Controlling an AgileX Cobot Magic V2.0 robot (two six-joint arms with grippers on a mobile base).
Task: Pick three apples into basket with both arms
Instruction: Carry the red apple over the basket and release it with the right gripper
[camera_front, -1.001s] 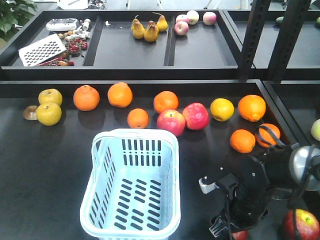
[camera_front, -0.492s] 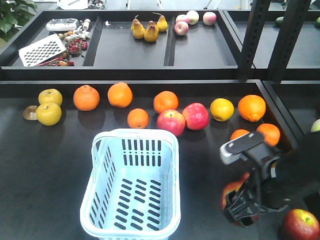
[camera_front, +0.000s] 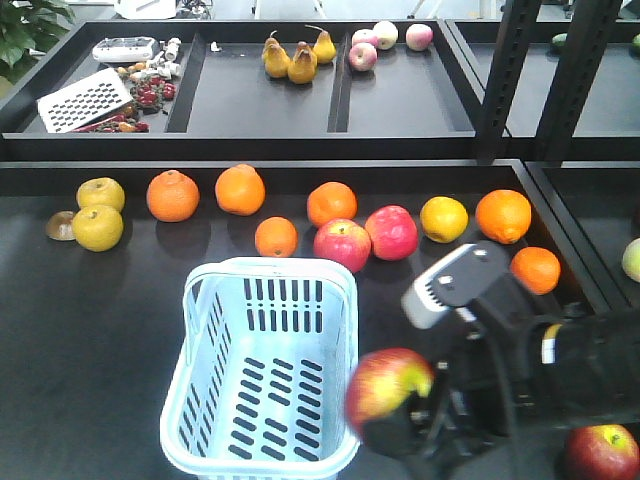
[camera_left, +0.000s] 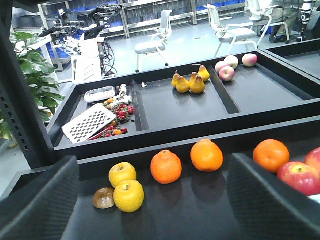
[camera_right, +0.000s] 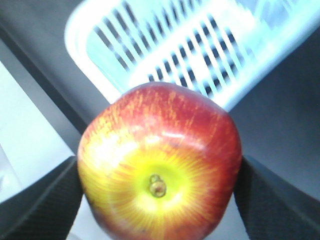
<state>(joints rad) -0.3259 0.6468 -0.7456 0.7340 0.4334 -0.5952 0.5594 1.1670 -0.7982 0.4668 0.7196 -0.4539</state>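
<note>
1. Movement first: a second ago the right arm (camera_front: 560, 370) was down at the table's (camera_front: 100, 330) 5 o'clock corner. It has since swung left and up, carrying one apple (camera_front: 388, 385) with it.
2. That apple now hangs at about 4 o'clock on the basket (camera_front: 270, 266), level with its right rim. From the front view I cannot be sure whether it is already over the opening.
3. The left claw (camera_left: 155, 215) is spread wide with nothing between its pads. Its camera looks over the row of oranges and yellow fruit at the table's 11 o'clock.
4. The right claw (camera_right: 159, 197) is clenched on the apple, one pad on each flank. The apple's yellow stem end faces the wrist camera, and the basket's slotted wall lies just beyond it.
5. For the task this reads as the first of three apples in transit — lifted and nearly delivered, but not yet let go.
6. The basket holds nothing; its slotted floor is bare.
7. On the back shelf (camera_front: 260, 145), the 11 o'clock tray holds a grater (camera_front: 85, 100) and small scraps. The 12 o'clock tray holds pears (camera_front: 298, 55), and the 1 o'clock tray holds four pale apples (camera_front: 385, 40).
8. A second dark apple (camera_front: 600, 450) sits at the 5 o'clock corner — more red apples show behind the basket.
</note>
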